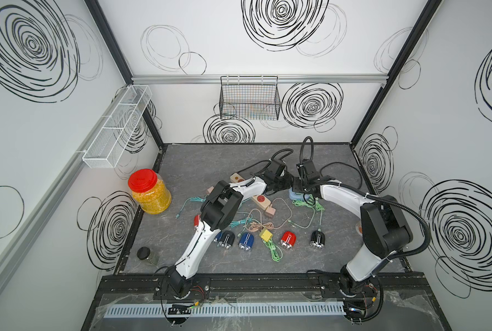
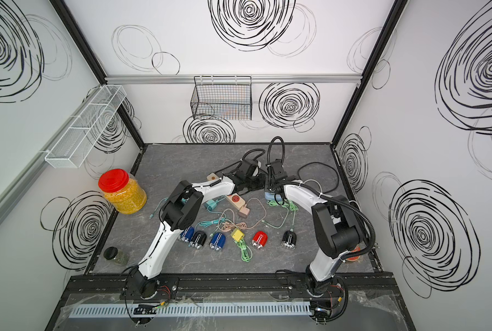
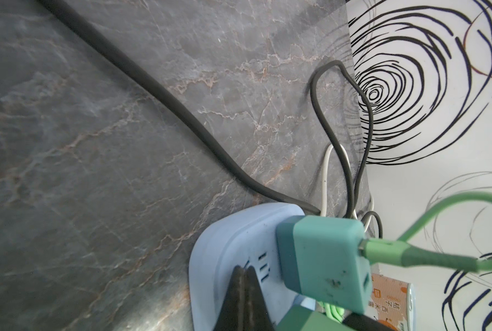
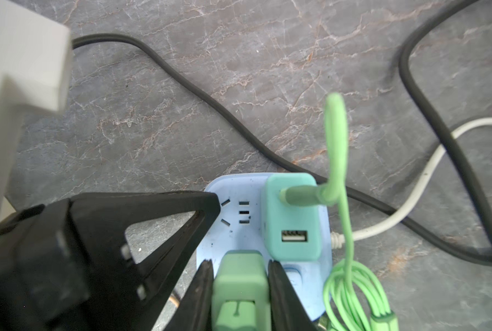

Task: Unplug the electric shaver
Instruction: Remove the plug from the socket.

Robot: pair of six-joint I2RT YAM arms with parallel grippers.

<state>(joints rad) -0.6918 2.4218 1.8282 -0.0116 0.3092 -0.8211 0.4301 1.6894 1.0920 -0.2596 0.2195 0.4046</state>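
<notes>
Judging from how things lie, the unplugging is set up but not yet carried out: the green plug (image 4: 239, 289) sits fully seated in the blue power strip (image 4: 233, 232), with no gap showing under it. The right end effector (image 4: 240, 269) pinches that plug from both sides, fingers flat against its walls. The left end effector (image 3: 245, 272) is pressed together, holding nothing, its tip resting on the face of the strip beside the free sockets, apparently to pin it to the counter (image 1: 210, 160) during the pull. A teal plug (image 4: 292, 217) stands in the neighbouring socket, clear of both end effectors.

What is left, I judge, is the pull itself: lifting the green plug straight out while the strip stays down.

The black shaver (image 1: 318, 240) lies near the front right of the counter, well apart from the strip, with a green cable (image 1: 320, 212) running from it back toward the strip; which plug that cable ends in I cannot trace.

Both arms reach far forward and bend inward, the left arm (image 1: 199, 243) and the right arm (image 1: 339, 197) meeting wrist to wrist above the strip, pointing steeply down
</notes>
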